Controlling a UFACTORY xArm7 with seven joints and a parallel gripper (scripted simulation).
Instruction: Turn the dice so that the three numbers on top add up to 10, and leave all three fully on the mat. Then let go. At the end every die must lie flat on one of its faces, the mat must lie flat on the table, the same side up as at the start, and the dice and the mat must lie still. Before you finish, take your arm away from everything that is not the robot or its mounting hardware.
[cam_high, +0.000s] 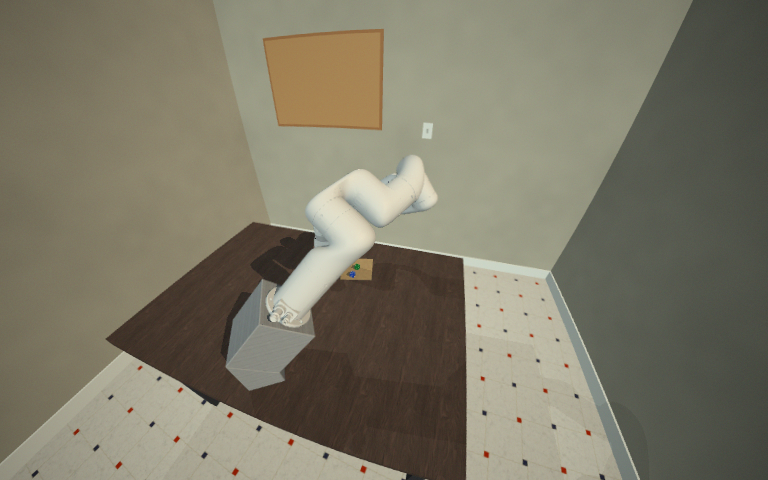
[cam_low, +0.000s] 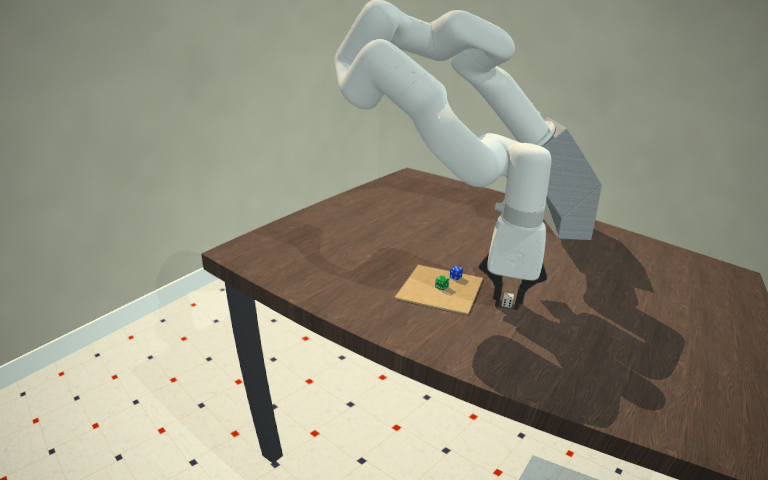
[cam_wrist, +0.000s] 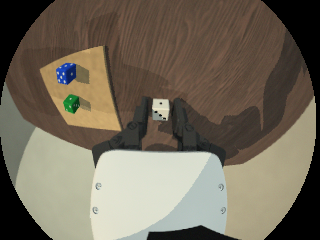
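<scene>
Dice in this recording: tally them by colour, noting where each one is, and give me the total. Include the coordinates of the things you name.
Blue: 1, the blue die (cam_high: 352, 274) (cam_low: 455, 272) (cam_wrist: 66, 73), on the mat (cam_high: 366, 273) (cam_low: 419, 298) (cam_wrist: 102, 117)
Green: 1, the green die (cam_high: 356, 266) (cam_low: 441, 282) (cam_wrist: 71, 104), on the mat
White: 1, the white die (cam_low: 507, 300) (cam_wrist: 160, 109), off the mat, between the tool's (cam_low: 509, 305) (cam_wrist: 160, 102) fingers
Total: 3

The white die (cam_low: 508, 300) (cam_wrist: 160, 109) shows three pips on top.
</scene>
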